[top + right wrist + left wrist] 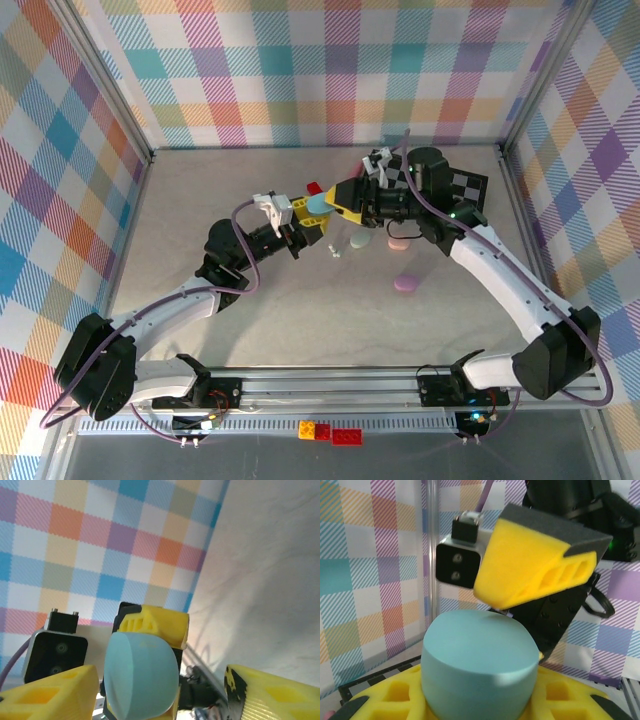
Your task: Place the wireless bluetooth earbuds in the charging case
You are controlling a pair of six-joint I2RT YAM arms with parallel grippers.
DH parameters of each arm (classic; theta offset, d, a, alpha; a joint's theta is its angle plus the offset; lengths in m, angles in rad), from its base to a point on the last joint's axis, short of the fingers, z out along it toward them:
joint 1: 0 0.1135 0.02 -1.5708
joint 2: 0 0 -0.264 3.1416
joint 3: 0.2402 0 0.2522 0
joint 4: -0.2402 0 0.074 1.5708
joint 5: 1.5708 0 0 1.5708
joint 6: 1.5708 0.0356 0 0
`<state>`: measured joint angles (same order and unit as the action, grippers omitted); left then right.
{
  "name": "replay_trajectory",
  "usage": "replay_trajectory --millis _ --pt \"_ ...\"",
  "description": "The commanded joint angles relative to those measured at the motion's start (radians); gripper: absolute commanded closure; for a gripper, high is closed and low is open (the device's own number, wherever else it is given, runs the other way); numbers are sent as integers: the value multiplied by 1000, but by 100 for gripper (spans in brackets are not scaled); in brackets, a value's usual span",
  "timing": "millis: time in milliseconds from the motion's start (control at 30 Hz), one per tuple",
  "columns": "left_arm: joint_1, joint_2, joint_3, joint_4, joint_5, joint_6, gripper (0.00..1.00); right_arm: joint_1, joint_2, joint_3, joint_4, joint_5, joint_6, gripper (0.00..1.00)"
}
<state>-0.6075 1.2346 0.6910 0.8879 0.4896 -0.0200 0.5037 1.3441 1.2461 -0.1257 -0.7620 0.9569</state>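
so this one's barely started imo. The left gripper (310, 218) is clamped on a smooth teal oval plastic charging case (480, 670), held up off the grey table (200, 210) just above the middle of the top view. As far as I can tell its lid is closed. The right gripper (160, 695) is spread wide with that case sitting in the gap, carrying nothing. Can't tell if it's touching the case or not. My guess is it's going for the lid. I don't see a bud seated in any case, so opening, picking up and seating are all left to do

counts from the top view:
- oval cases: four. The teal one in the air, a pale mint oval case (360, 240) and a pink oval case (397, 243) side by side right of centre, and a purple oval case (407, 284) lower down
- tiny whitish plastic earbuds (335, 249): a pale speck or two just left of the mint one, too small to count properly
- one small red brick (314, 187), just above the held case
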Motion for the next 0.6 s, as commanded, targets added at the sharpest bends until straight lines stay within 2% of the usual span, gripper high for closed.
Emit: replay_trajectory --millis 0,167,267,333,400,500,533,567 --pt "-9 -1 7 70 29 -16 71 4 16 -47 270 -142 201 40" --pt "-10 4 8 52 38 -11 71 4 39 -89 424 -154 308 62" --pt "-11 2 1 34 22 9 70 4 42 -89 438 -155 320 79" --pt "-11 2 -3 30 14 18 69 4 36 -88 416 -145 299 86" --pt "-11 3 -5 29 7 21 52 4 20 -88 373 -121 258 89" --pt "-11 0 -14 44 -13 25 21 2 -12 -100 322 -68 184 90" --pt "-11 -3 -16 34 -17 32 7 0 -23 -103 299 -46 156 90" --pt "-11 -12 -20 17 -21 40 0 -4 -37 -107 269 -21 125 90"
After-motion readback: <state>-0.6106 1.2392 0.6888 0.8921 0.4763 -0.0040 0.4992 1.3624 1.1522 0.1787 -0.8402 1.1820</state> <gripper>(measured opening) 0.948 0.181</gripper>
